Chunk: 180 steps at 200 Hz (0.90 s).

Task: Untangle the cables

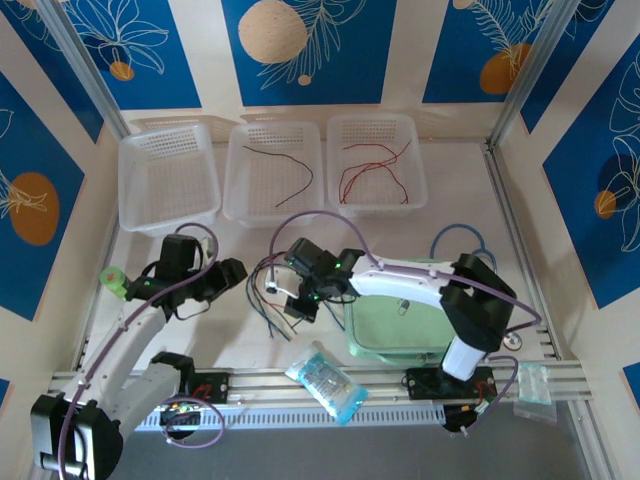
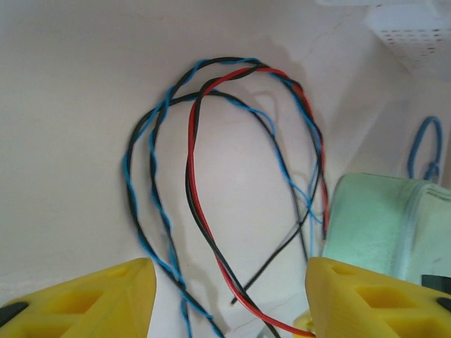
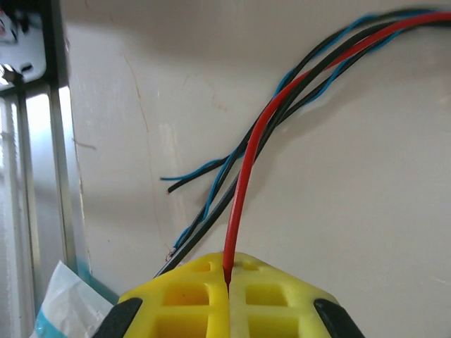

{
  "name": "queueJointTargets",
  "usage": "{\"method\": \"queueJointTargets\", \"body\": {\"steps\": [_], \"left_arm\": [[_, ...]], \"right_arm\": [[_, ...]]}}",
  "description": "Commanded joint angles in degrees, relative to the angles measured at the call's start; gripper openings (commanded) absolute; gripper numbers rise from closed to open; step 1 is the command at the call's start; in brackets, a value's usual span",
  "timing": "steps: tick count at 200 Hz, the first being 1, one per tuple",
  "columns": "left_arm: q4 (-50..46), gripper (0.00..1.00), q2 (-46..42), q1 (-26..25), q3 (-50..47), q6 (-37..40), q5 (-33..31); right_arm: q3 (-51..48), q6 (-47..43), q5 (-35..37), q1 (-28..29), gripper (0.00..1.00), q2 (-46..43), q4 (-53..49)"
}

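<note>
Our right gripper (image 3: 227, 280) is clamped shut on the red wire (image 3: 243, 190), which rises out of the seam between the pads at the bottom centre of the right wrist view. Just left of it, black and blue strands (image 3: 211, 204) twisted around each other run from lower left to upper right, and the red wire meets them there. Our left gripper (image 2: 229, 303) stands wide and holds nothing. Its fingers (image 2: 77, 299) sit in the bottom corners of the left wrist view, with the cables (image 2: 162, 141) looping on the table (image 1: 455, 190) at the centre of the frame.

In the top view the tangle lies at the centre, between both grippers and left of the green case (image 1: 400, 325). Along the upper edge stand three baskets (image 1: 275, 128); the middle one holds a dark wire (image 1: 290, 170), the right one red wires (image 1: 375, 170).

We judge these cables very light, limp and slick. A pull on one will likely drag the whole bundle, so we would pin the twisted strands near the crossing with the left gripper, keep the right one close to the red wire's end, and draw slowly to avoid slipping or kinking.
</note>
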Motion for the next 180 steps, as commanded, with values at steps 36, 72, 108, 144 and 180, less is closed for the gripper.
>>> {"method": "queueJointTargets", "body": {"steps": [36, 72, 108, 144, 180], "left_arm": [[5.52, 0.57, 1.71, 0.65, 7.46, -3.87, 4.69], [5.07, 0.60, 2.52, 0.69, 12.95, -3.91, 4.56], [3.62, 0.61, 4.27, 0.65, 19.74, -2.43, 4.75], [5.56, 0.59, 5.66, 0.26, 24.41, -4.20, 7.65], [10.40, 0.53, 6.62, -2.69, 25.64, -8.33, 10.27]], "right_arm": [[1.88, 1.22, -1.96, -5.23, 0.00, -10.78, 2.37], [1.80, 3.77, -2.87, -9.38, 0.00, -16.73, 6.34], [2.60, 6.96, -4.05, -13.34, 0.00, -20.88, 10.14], [3.38, 9.57, -4.53, -16.13, 0.00, -23.34, 12.90], [1.51, 12.61, -5.21, -18.05, 0.00, -23.61, 16.30]]}}
